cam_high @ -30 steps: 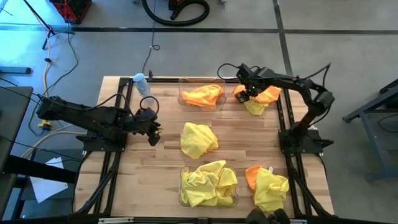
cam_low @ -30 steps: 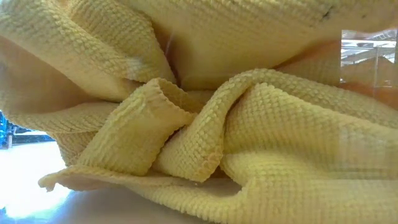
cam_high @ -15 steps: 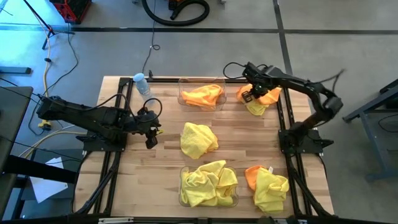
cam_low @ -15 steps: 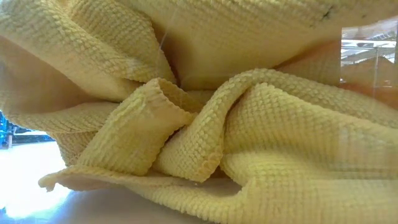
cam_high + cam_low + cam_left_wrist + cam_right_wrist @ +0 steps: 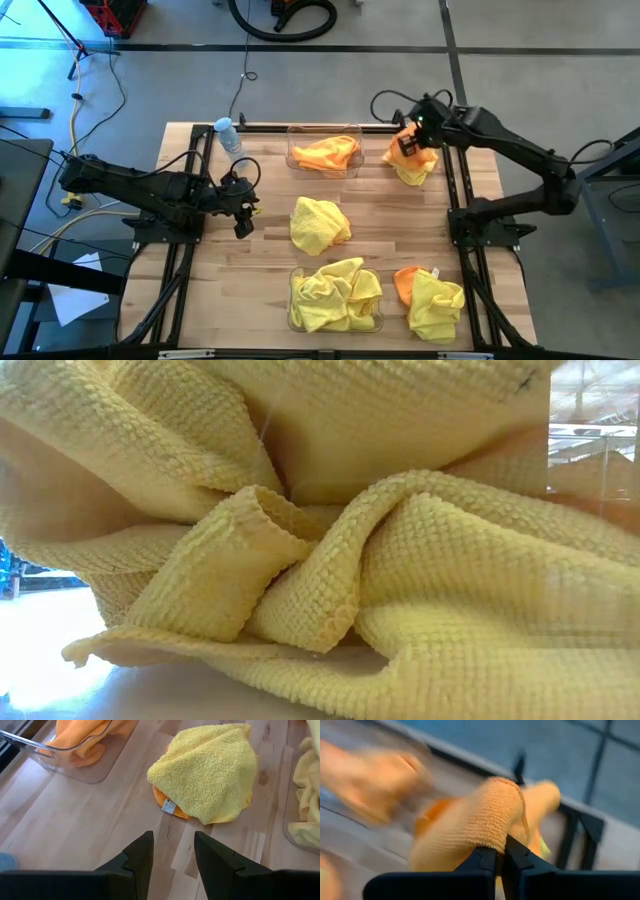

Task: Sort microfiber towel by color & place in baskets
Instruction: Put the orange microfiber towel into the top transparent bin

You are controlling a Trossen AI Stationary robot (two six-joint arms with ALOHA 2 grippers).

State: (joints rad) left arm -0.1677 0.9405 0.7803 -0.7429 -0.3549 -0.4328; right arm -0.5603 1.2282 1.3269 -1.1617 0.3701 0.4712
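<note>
Left gripper [image 5: 243, 212] waits at nine o'clock, fingers apart, empty. At one o'clock the right gripper [image 5: 413, 141] is pinched tight on the orange towel [image 5: 475, 822]; I'd lift it clear, then carry it over the far basket [image 5: 322, 132], toward twelve.

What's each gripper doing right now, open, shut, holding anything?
Left gripper: open, empty, hovering above the table.
Right gripper: shut on the orange towel, at the table's far right corner.

Bare wooden desk [image 5: 260, 190] lies open between the left end effector [image 5: 243, 212] and the crumpled yellow towel [image 5: 319, 222]; clear plastic baskets [image 5: 325, 152] flank that towel on both sides.
</note>
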